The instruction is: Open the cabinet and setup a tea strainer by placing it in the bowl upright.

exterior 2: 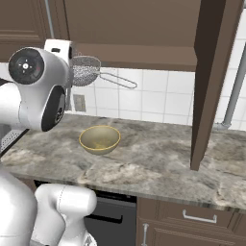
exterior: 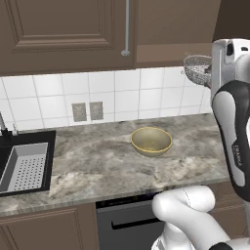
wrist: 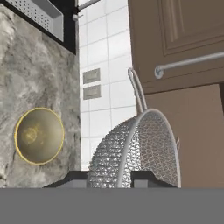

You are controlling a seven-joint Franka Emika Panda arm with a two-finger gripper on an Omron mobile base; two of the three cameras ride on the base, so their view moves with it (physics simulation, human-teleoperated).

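My gripper is shut on the tea strainer, a silver mesh basket whose rim sits between the two finger tips. The strainer hangs high in the air just under the cabinet, its wire handle pointing away from my hand. Below it and a little to the left, the mustard-yellow bowl stands empty on the marble counter, also seen in the hand view. The cabinet's right door stands swung open, edge-on over the counter.
A black sink holds a grey perforated tray at the counter's left end. Two wall outlets sit on the tiled backsplash. The left cabinet door's bar handle hangs above. The open door hangs well above the counter on the right.
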